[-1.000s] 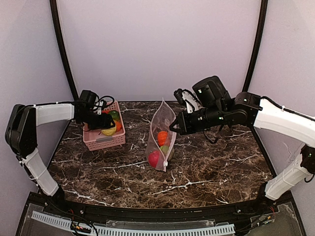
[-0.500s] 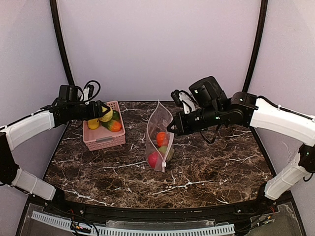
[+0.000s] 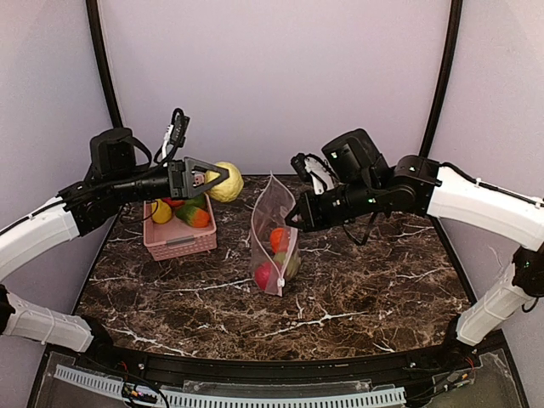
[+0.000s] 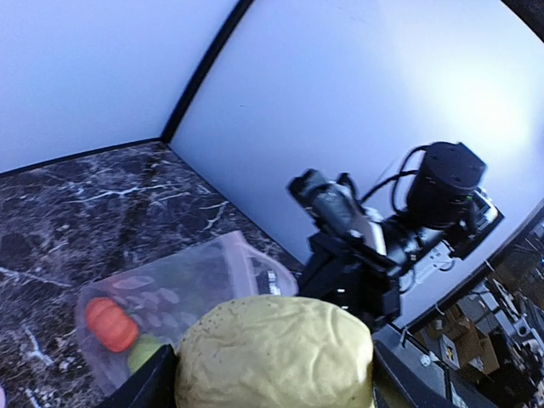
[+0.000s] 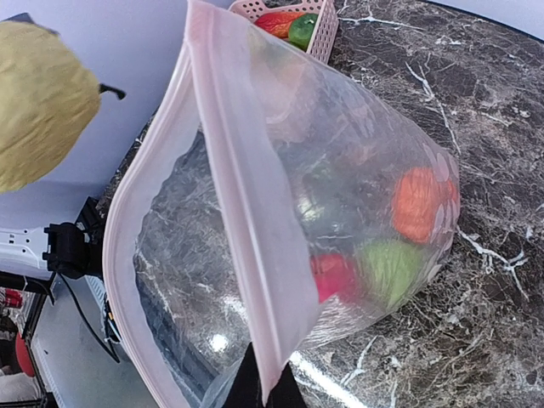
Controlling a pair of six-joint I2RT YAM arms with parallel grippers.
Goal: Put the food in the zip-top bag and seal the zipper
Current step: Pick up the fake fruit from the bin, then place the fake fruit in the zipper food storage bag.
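My left gripper [image 3: 218, 180] is shut on a pale yellow bumpy toy fruit [image 3: 227, 183], held in the air between the basket and the bag's mouth. In the left wrist view that fruit [image 4: 274, 353] fills the gap between the dark fingers. The clear zip-top bag [image 3: 274, 223] stands upright on the table with its mouth open. Inside it lie orange [image 3: 280, 239], red [image 3: 266, 274] and green [image 3: 290, 264] food. My right gripper [image 3: 295, 219] is shut on the bag's edge, pinching the pink zipper strip [image 5: 246, 221] partway along the right side of the mouth.
A pink slotted basket [image 3: 180, 246] stands at the back left and holds more toy food: yellow [image 3: 161, 213], orange-green [image 3: 195, 216] and red pieces. The table is dark marble [image 3: 357, 289], walled in on three sides.
The left arm has lifted the yellow fruit out of the basket and carried it up and to the right, toward the bag. The right gripper holds the bag's edge almost unmoved.
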